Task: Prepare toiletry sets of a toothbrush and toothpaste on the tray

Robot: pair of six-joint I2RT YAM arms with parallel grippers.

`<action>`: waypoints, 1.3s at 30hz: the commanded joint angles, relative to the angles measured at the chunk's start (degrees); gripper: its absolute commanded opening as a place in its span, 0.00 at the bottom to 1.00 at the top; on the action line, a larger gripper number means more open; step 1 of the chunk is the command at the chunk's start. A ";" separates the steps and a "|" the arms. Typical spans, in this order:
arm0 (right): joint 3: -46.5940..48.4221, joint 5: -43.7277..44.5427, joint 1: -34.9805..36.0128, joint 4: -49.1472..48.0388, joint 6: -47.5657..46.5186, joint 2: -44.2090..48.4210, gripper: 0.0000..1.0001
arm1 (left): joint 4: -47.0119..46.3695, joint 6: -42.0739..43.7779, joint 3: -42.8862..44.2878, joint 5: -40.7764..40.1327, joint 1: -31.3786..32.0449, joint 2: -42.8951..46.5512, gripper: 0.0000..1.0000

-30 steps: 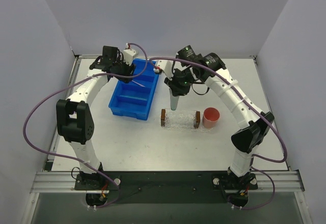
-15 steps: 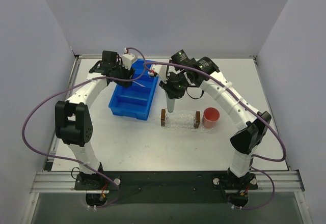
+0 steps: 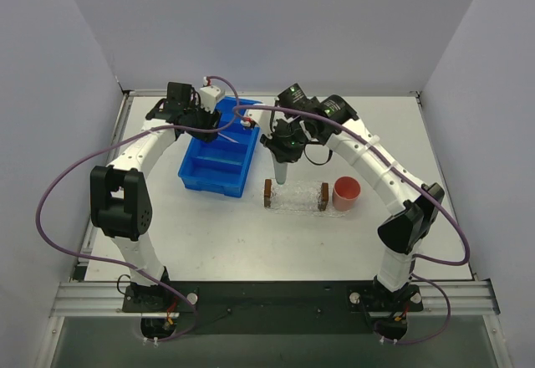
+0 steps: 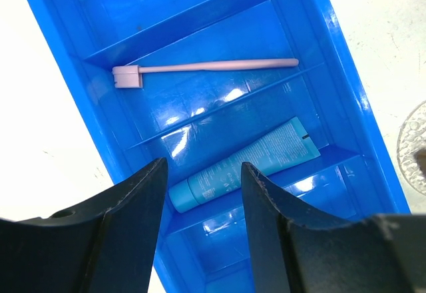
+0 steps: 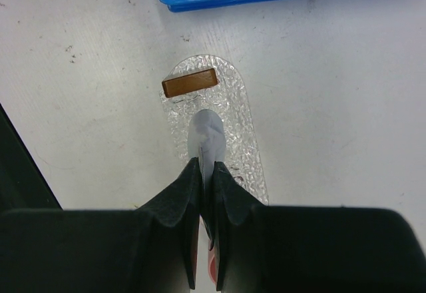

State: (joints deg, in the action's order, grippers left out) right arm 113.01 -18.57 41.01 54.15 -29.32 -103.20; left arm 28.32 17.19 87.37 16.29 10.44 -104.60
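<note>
Our right hand is pressed together on one end of the pale grey toothpaste tube, flat, soft and light, which hangs over the clear, pebbled tray near a brown block; we cannot tell whether it touches. Our left hand is spread, pinching nothing, over the glossy blue bin at ten o'clock of the tray. There the thin, stiff pink toothbrush lies at twelve o'clock of the brighter blue toothpaste tube; the brush looks slippery, so we judge mid-handle the best hold.
</note>
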 commanded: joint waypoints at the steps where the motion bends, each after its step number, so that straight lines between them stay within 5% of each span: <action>1: -1.12 1.78 0.82 -0.36 0.32 1.33 0.00 | -3.18 0.12 2.89 0.93 -0.33 0.01 0.58; 39: -12.64 -0.50 0.38 -9.15 1.46 6.17 0.00 | -3.18 0.65 -0.01 0.76 -0.33 0.27 0.58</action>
State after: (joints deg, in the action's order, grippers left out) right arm 100.62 -17.93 41.45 45.50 -28.49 -100.29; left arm 27.14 17.19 87.35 16.51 10.39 -104.81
